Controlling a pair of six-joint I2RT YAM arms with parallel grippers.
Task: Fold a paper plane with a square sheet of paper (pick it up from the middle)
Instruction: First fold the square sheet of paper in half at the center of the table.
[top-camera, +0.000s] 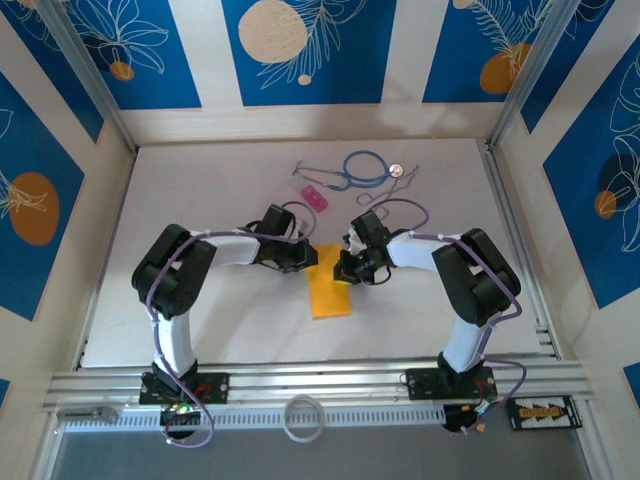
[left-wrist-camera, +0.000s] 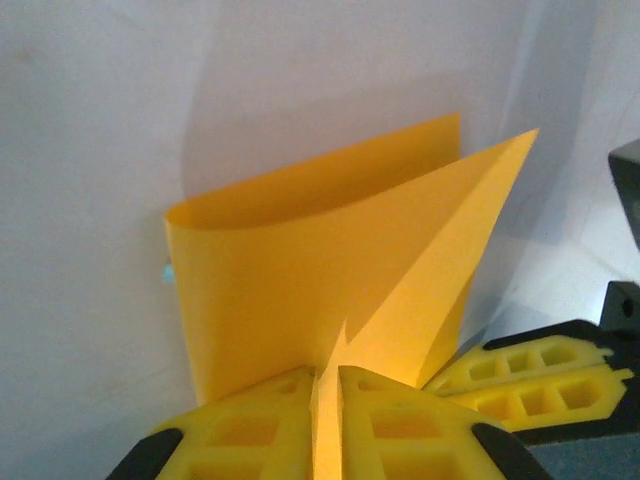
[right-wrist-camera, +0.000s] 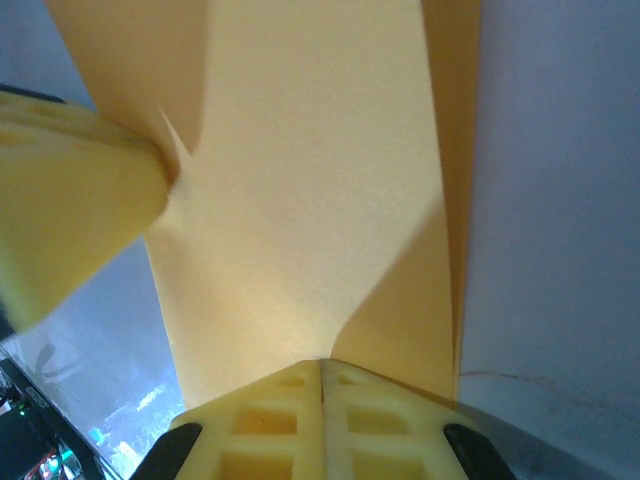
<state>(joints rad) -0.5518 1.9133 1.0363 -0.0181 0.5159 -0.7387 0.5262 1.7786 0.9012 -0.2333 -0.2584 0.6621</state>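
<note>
Orange-yellow paper (top-camera: 331, 288), doubled into a narrow strip, on the table (top-camera: 230, 320) midway between the two arms. Far end pinched by the right gripper only, near end lying toward the bases. Not yet a plane: no pointed nose, no centre ridge.

Likely failures, judged from this pose:
- Tearing or a stray crease at the pinch, marked by a small pucker beside the left gripper (left-wrist-camera: 327, 385). Cause: the two arms pulling apart or twisting out of step.
- Layers sliding out of line, bowed apart in the left wrist view rather than pressed together. Cause: a loose fold with no sharp crease, let go too early.
- Slip of the thin sheet from one clamp. Cause: a hold at the very edge only.

Left gripper: almost closed, loose around the paper's edge, with the sheet rising from between the pads. Right gripper (right-wrist-camera: 322, 368): fully closed on the same paper from the opposite side, fingertips just beside those of the left. Nothing else touched by either.
</note>
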